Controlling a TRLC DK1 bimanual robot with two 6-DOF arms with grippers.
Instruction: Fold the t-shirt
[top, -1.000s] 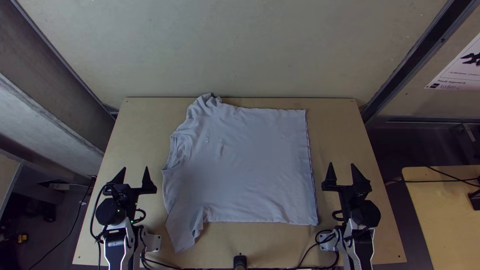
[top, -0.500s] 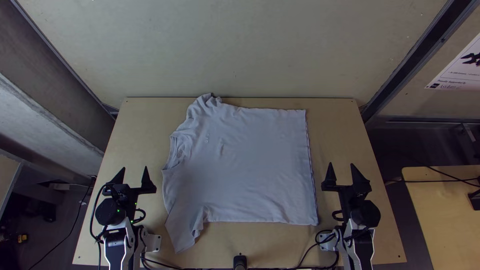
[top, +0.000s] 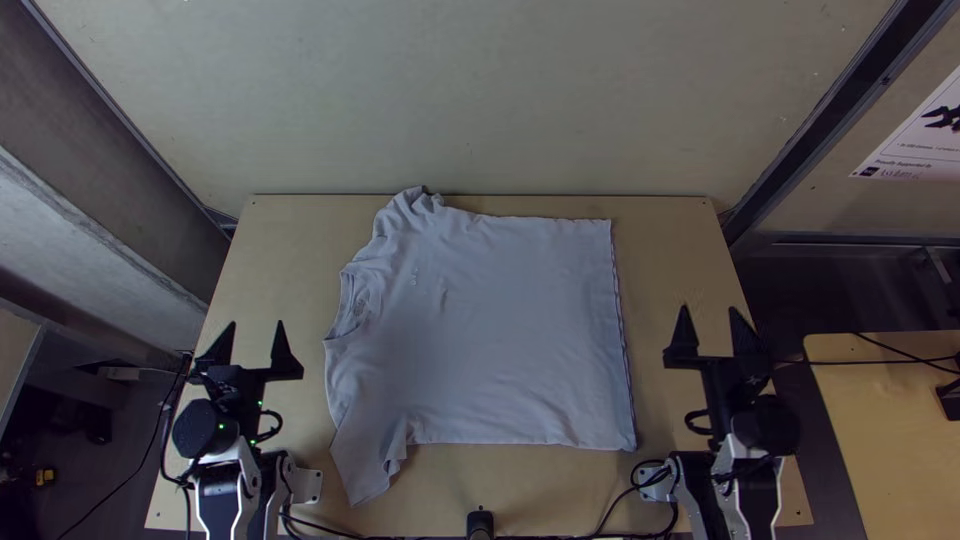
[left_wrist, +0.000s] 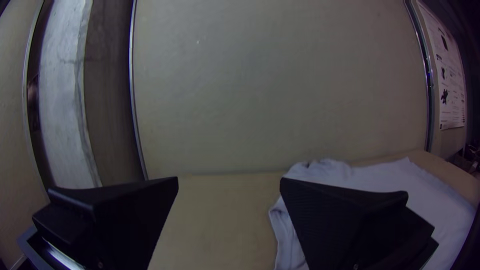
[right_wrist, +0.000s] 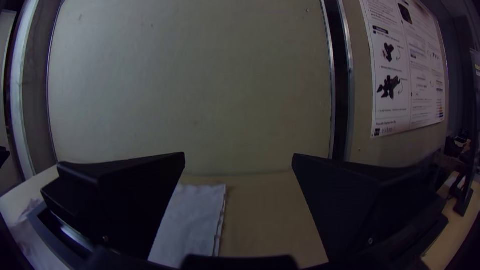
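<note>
The light grey t-shirt (top: 490, 330) lies spread on the table, its straight hem toward the right and its neck opening at the left. One sleeve points to the near edge; the cloth at the far left corner is bunched. Left of the shirt, my left gripper (top: 242, 345) stands open and apart from it. My right gripper (top: 710, 330) stands open to the right of the hem, touching no cloth. In the left wrist view the left gripper (left_wrist: 229, 185) has a wide gap, with the shirt (left_wrist: 430, 200) beyond one finger. The right gripper (right_wrist: 239, 157) is likewise open in its wrist view.
The wooden table (top: 675, 250) has bare strips on both sides of the shirt. A wall (top: 470, 100) rises behind its far edge. Black cables (top: 610, 515) run along the near edge, by a small black post (top: 480, 522). A second table (top: 890, 430) stands at the right.
Both grippers have moved slightly up the picture and outward, the left one to the left and the right one to the right. The shirt lies as before.
</note>
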